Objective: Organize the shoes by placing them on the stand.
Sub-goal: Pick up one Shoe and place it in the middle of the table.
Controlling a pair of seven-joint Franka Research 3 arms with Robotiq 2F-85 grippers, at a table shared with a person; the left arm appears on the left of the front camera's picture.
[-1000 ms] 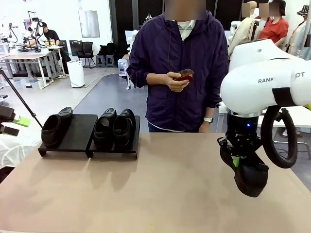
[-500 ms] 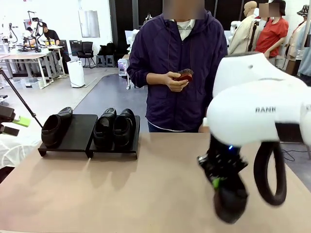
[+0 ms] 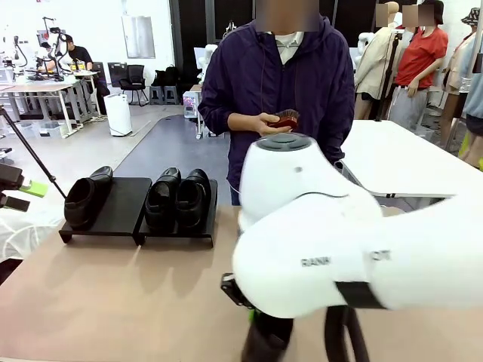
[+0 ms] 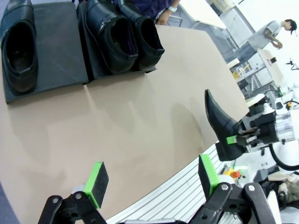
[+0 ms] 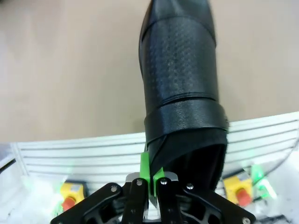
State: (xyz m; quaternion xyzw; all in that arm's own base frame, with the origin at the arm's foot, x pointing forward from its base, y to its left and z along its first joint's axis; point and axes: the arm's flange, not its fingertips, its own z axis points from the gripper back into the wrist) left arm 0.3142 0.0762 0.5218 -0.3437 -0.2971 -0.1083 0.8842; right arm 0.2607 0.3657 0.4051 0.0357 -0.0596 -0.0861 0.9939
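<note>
Right end effector [image 5: 150, 179] pinches the fourth shoe [image 5: 180, 88] by its heel rim above the bench's [image 3: 113, 302] near edge, apparently toe-down; left end effector [image 4: 152, 179] gapes idle; carry toward the stand's [image 3: 124, 204] free slot, far-left corner, levelling first.

- Left gripper [image 4: 152, 182], black with green pads, has its jaws spread wide over the tan bench [image 4: 140, 126], nothing between them.
- Low matte-black two-panel stand [image 4: 60, 56] carries three glossy black leather loafers [image 4: 117, 35].
- Off to the side, the right gripper [image 4: 247, 135] pinches a fourth black loafer [image 4: 219, 123] in the air, toe pointing down.
</note>
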